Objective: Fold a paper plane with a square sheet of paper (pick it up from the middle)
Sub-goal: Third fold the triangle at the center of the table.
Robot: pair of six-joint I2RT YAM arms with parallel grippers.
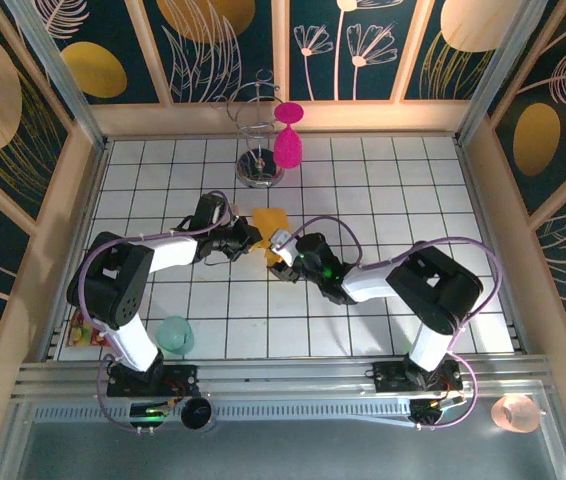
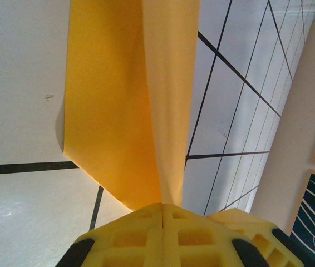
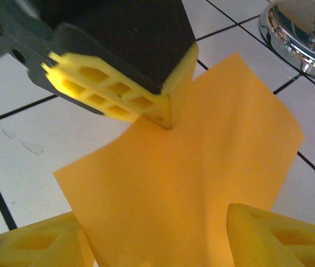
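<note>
paper (image 3: 202,178): plain orange-yellow | goblet (image 1: 288,145): magenta | table (image 1: 413,200): white, black grid lines

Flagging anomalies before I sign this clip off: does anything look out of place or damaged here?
The square sheet of paper is bunched into a ridge where the left fingers pinch it. What looks like a peach cup sits off the tiled table, on the near metal ledge.

We see the left gripper (image 3: 167,118) clamped on the upper edge of the square sheet of paper (image 3: 202,167), over the tiled table (image 3: 13,105). The right gripper (image 3: 152,222) stands spread, the sheet between its fingers. A chrome base (image 3: 302,33) sits top right.
</note>
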